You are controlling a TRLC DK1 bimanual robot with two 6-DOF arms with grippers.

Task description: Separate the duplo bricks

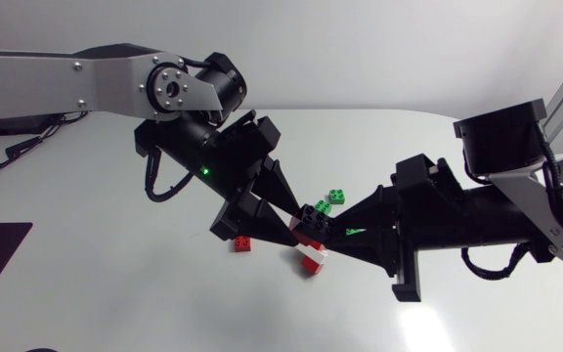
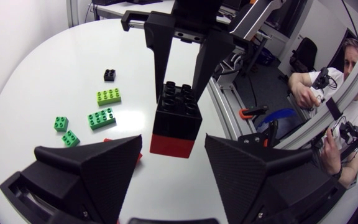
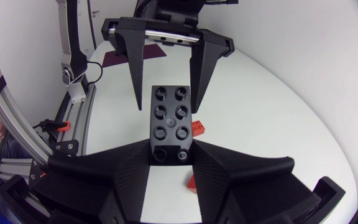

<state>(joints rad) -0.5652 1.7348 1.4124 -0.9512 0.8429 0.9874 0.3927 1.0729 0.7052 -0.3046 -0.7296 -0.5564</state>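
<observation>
A stack of duplo bricks [image 2: 176, 121], black with a red brick at one end, hangs above the table [image 1: 115, 293] in the middle. My right gripper [image 3: 171, 152] is shut on its black end [image 3: 169, 118]. My left gripper [image 2: 173, 165] faces it, its fingers [image 2: 86, 168] open on either side of the red end with gaps showing. In the head view the two grippers meet tip to tip, the left gripper [image 1: 296, 217] and the right gripper [image 1: 332, 227], around the stack [image 1: 313, 213].
Loose bricks lie on the table under and beside the grippers: a red brick [image 1: 243, 243], a red and white one [image 1: 309, 259], green bricks [image 1: 335, 198], a lime brick [image 2: 108, 96], a green brick [image 2: 101, 117] and a small black brick [image 2: 109, 74].
</observation>
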